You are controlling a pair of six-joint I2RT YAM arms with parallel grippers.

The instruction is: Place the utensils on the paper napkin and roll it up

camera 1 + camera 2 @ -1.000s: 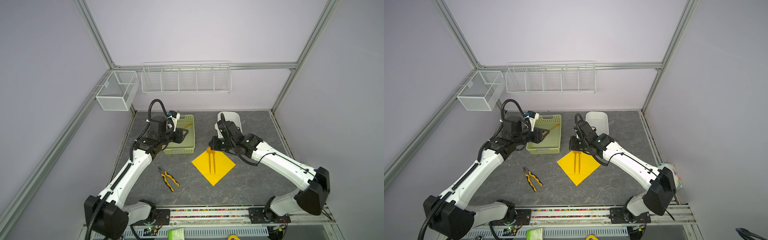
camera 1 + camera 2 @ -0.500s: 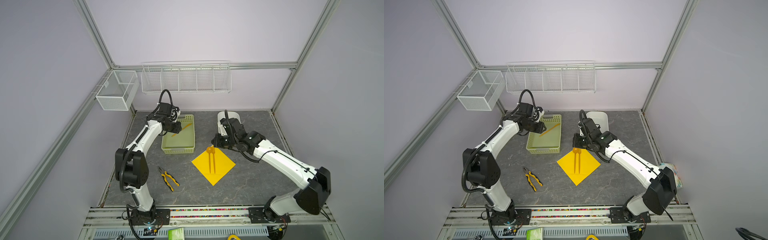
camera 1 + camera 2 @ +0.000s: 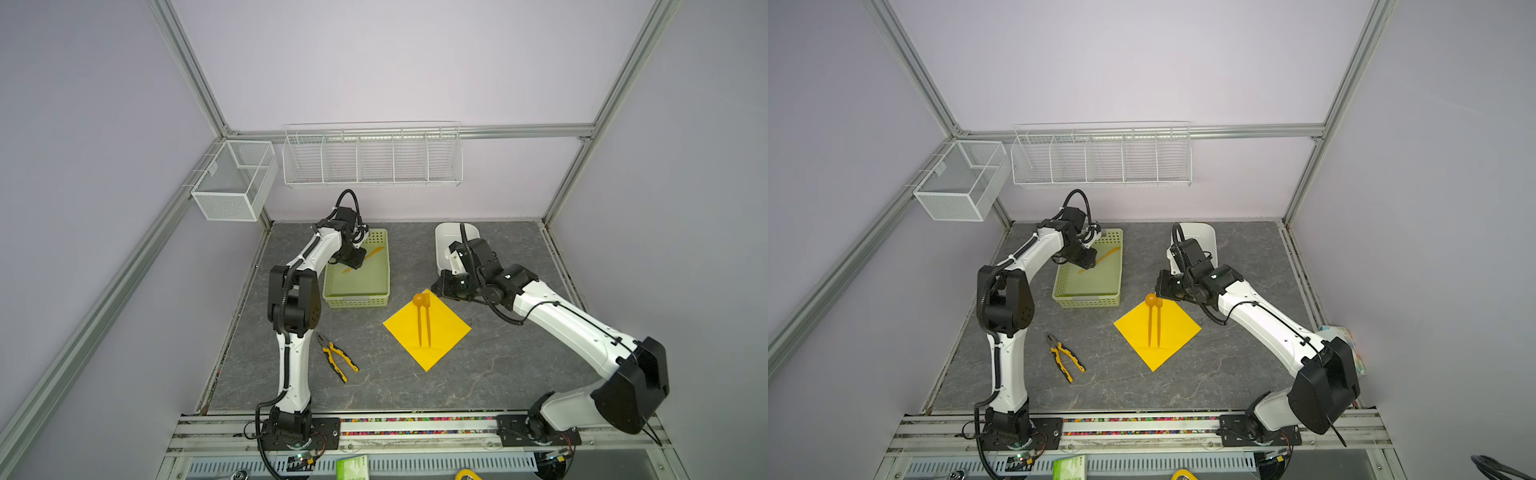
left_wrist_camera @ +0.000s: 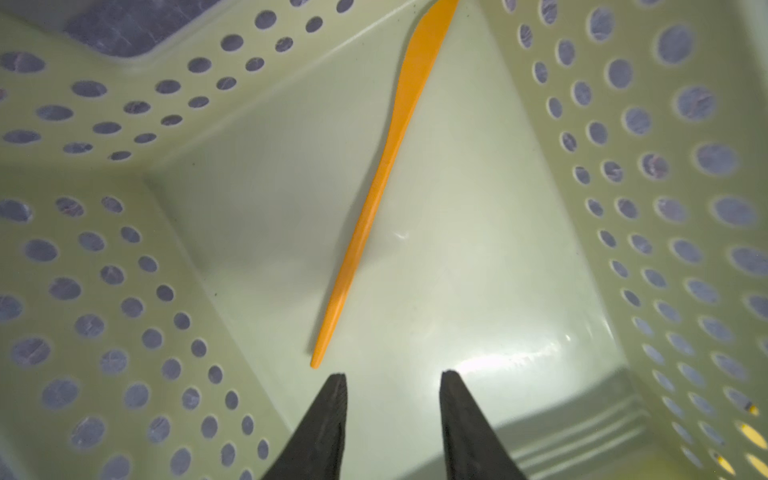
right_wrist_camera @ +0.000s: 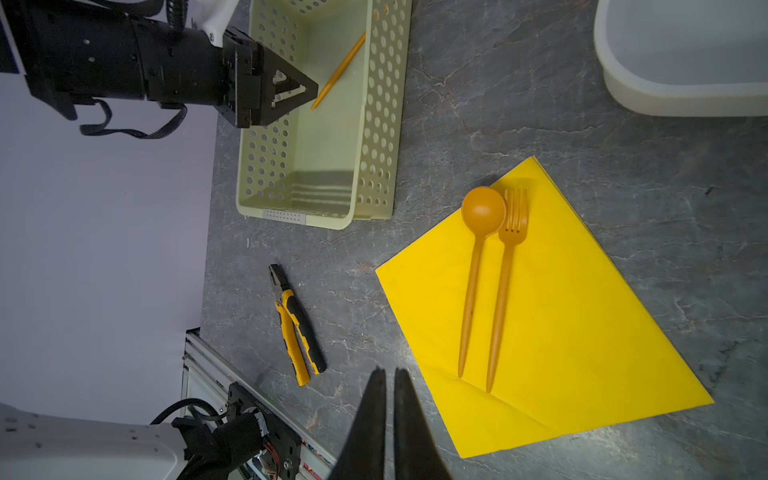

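Observation:
The yellow paper napkin (image 3: 442,332) (image 3: 1173,332) (image 5: 573,332) lies flat as a diamond mid-table. Two orange utensils rest side by side on it, a spoon (image 5: 478,257) (image 3: 419,300) and a fork (image 5: 505,291) (image 3: 428,320). A third orange utensil, a knife (image 4: 374,199) (image 3: 370,255) (image 3: 1106,254) (image 5: 338,70), lies aslant in the green basket (image 3: 357,297) (image 4: 83,291). My left gripper (image 4: 392,374) (image 3: 355,264) is down in that basket, open, its tips just short of the knife's handle end. Beside the napkin's far corner, my right gripper (image 5: 388,370) (image 3: 440,286) hangs shut and empty.
Yellow-and-black pliers (image 3: 338,357) (image 5: 297,324) lie left of the napkin. A white bin (image 3: 453,241) stands behind the right arm. Wire racks (image 3: 372,158) hang on the back wall, and a mesh box (image 3: 235,180) on the left wall.
The left arm has swung round and its gripper has gone down into the basket by the knife. The right gripper has drawn back slightly from the utensils' heads.

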